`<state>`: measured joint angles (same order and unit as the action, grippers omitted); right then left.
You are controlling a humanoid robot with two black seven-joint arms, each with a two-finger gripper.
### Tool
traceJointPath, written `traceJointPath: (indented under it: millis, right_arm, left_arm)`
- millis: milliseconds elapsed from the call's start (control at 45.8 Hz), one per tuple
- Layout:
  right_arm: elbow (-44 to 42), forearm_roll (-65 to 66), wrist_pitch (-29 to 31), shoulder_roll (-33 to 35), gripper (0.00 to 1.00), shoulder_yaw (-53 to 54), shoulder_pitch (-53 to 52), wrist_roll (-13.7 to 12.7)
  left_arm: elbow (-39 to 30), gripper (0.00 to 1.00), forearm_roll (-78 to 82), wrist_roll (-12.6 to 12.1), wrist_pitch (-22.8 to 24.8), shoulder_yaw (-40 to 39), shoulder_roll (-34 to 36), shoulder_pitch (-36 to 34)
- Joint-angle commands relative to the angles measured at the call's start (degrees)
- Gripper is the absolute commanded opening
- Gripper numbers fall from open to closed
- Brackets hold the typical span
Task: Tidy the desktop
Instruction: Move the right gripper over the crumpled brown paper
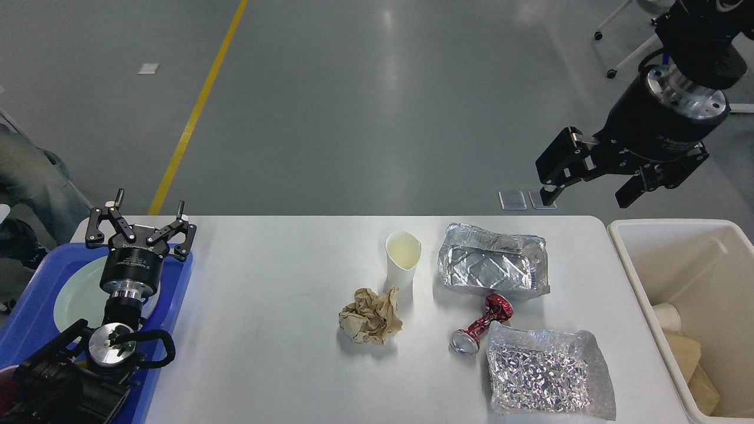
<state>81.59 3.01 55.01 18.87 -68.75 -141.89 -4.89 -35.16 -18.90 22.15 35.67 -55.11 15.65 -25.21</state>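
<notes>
The desktop (pixel 265 282) is a wide white table. A white paper cup (pixel 403 256) stands upright on it near the middle, with a crumpled brown paper ball (pixel 370 316) just in front. To their right lie a foil tray (pixel 492 268), a crushed red can (pixel 480 325) and a clear plastic bag of silvery shreds. My left gripper (pixel 151 200) is open and empty over the far right corner of a blue tray (pixel 23 318). My right gripper (pixel 586 197) hangs open and empty, high above the table's far right corner.
A pale green plate (pixel 73 294) lies in the blue tray at the left. A cream bin (pixel 627 253) stands off the table's right end, holding a paper cup (pixel 665 316) and brown paper (pixel 686 359). An office chair stands far back right.
</notes>
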Motion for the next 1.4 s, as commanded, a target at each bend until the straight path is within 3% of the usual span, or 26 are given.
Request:
traceJointPath:
  millis: [0,197,503,656,874,1049,1224,1377]
  right_arm:
    - [3.31,-2.31,-0.01,-3.22,1.0,-0.77,-6.29,-0.12]
    - [9.55,-5.38,-0.01,-10.52,1.0,-2.53,-16.14,-0.21]
    - [9.73,-6.26,-0.01,-10.43,1.0,-2.62,-15.7,-0.03]
    - [9.64,-10.56,-0.43,-10.78,1.0,-1.65,-10.7,-0.03]
    - [9.47,-16.28,-10.97,-10.96,0.99,1.6,1.51,-0.03]
    - [8.06,-17.43,-27.92,-11.66,0.96,10.12,19.26,-0.03]
    - [2.71,-17.34,-47.7,-16.58,0.97,15.31,34.99,0.06]
    - [-3.88,-16.37,-55.45,-19.4,0.97,18.21,45.63,0.06]
  left_arm:
    - [0.0,0.96,0.01,0.0,0.01,0.0,0.0,-0.01]
    - [0.0,0.96,0.01,0.0,0.01,0.0,0.0,-0.01]
    - [0.0,0.96,0.01,0.0,0.01,0.0,0.0,-0.01]
    - [0.0,0.96,0.01,0.0,0.01,0.0,0.0,-0.01]
    - [0.0,0.96,0.01,0.0,0.01,0.0,0.0,-0.01]
    - [0.0,0.96,0.01,0.0,0.01,0.0,0.0,-0.01]
    - [0.0,0.96,0.01,0.0,0.01,0.0,0.0,-0.19]
    - [0.0,0.96,0.0,0.0,0.01,0.0,0.0,-0.19]
